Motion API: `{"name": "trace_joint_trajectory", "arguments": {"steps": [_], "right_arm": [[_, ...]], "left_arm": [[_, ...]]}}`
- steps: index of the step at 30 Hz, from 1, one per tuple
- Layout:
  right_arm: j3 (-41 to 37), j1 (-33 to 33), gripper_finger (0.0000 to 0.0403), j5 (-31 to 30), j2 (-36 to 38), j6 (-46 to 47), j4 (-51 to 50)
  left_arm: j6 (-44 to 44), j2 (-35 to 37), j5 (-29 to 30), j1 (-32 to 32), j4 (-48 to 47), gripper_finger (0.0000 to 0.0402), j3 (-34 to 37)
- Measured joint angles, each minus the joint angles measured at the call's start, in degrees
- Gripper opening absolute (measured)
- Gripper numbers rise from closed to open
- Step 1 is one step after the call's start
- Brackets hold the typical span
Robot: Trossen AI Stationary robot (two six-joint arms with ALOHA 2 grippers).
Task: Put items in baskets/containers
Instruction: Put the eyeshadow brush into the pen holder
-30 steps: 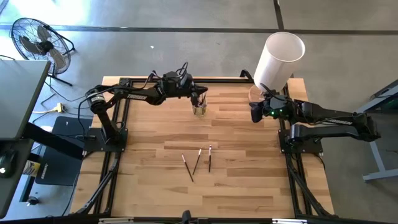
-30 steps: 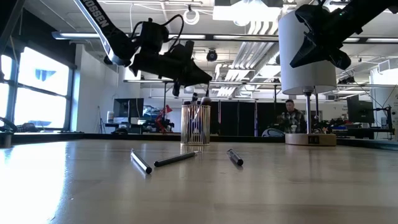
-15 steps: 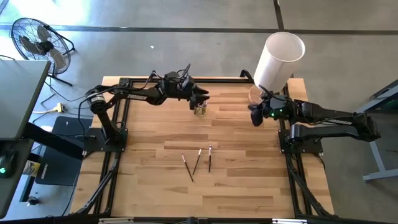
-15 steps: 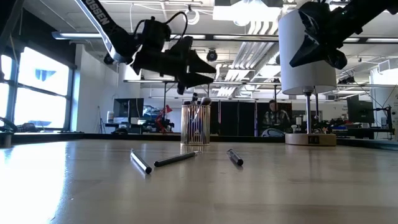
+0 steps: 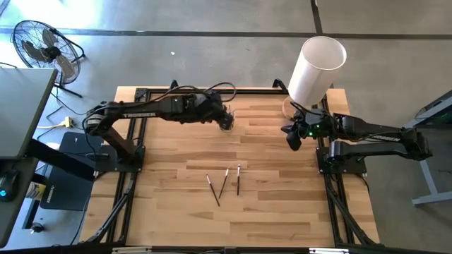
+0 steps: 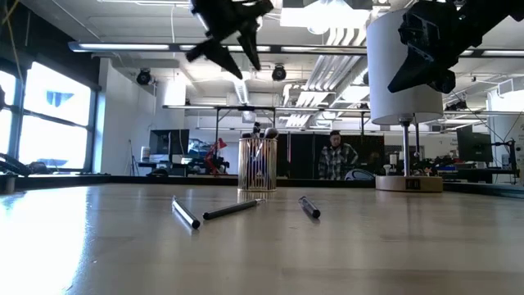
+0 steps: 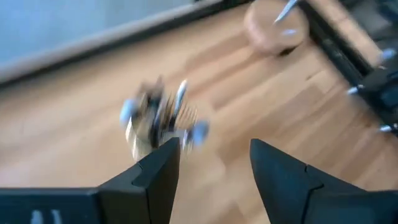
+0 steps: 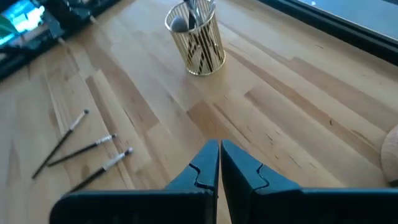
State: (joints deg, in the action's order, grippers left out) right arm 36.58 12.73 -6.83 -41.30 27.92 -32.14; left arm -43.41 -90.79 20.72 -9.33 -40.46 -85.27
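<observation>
Hovering above the cup [image 6: 257,165], left claw [image 7: 211,168] wide, empty; right claw [image 8: 219,163] pinched shut, idle. Risk: three brushes [image 5: 224,183] rolling on the surface during pickup.

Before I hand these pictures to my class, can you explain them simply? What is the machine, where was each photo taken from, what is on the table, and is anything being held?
It is a robot with two dark arms at a wooden table. One photo looks straight down, one looks level across the tabletop, and two come from cameras on the wrists. The left gripper hangs open and empty above a small gold wire cup with several brushes standing in it. The right gripper is shut on nothing, waiting at the table's right side near a big white cylinder. Three loose brushes lie on the table. A person stands far back in the room.
</observation>
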Motion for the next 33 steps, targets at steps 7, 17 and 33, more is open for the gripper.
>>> {"name": "trace_joint_trajectory", "arguments": {"steps": [7,17,33], "right_arm": [[0.00,0.02,0.0012,0.37,0.00,-3.91,-0.61],[0.00,0.00,0.0012,4.07,0.00,-6.53,-1.55],[0.00,0.00,0.0012,4.06,0.00,-6.59,-3.96]], "left_arm": [[-35.69,-0.61,-2.37,7.93,-22.64,0.0193,-1.51],[-54.25,-0.54,-12.96,14.57,-11.48,0.0193,14.57],[-66.62,-7.80,-21.47,17.04,14.05,0.0193,27.86]]}}
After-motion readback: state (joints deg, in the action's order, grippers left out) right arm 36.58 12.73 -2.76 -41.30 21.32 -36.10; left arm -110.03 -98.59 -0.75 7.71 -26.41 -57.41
